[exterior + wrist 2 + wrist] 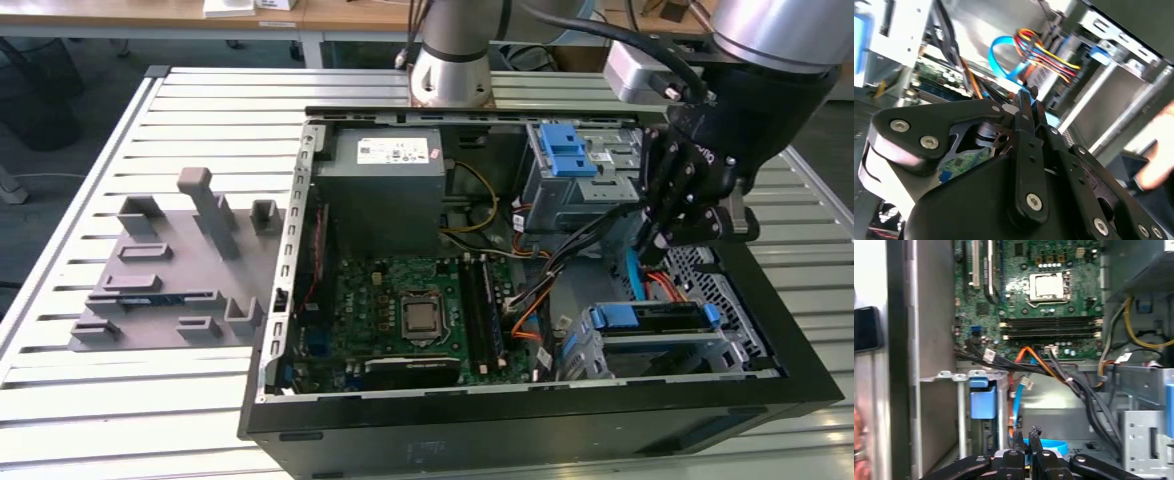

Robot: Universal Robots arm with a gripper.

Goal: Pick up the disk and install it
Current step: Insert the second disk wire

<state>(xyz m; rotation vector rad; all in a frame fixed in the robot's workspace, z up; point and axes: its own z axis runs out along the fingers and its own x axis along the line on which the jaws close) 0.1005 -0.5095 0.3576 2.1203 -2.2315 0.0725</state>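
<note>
The disk [647,318] lies flat in the metal bay at the near right corner of the open computer case, its blue carrier rails at both ends. One blue end tab of the disk [983,401] shows in the first wrist view, beside the bay's metal frame. My gripper [654,245] hangs inside the case just behind that bay, over the blue data cable [633,275]. In both wrist views the black fingers [1018,437] stand pressed together with nothing between them. The gripper [1026,100] is apart from the disk.
A metal drive cage with two blue tabs [571,150] and a grey power supply [387,175] stand at the back of the case. The motherboard [407,310] covers the floor, with cables [1054,370] across it. A grey fixture [167,270] lies on the exterior view's left. A blurred hand [1159,167] is near the case.
</note>
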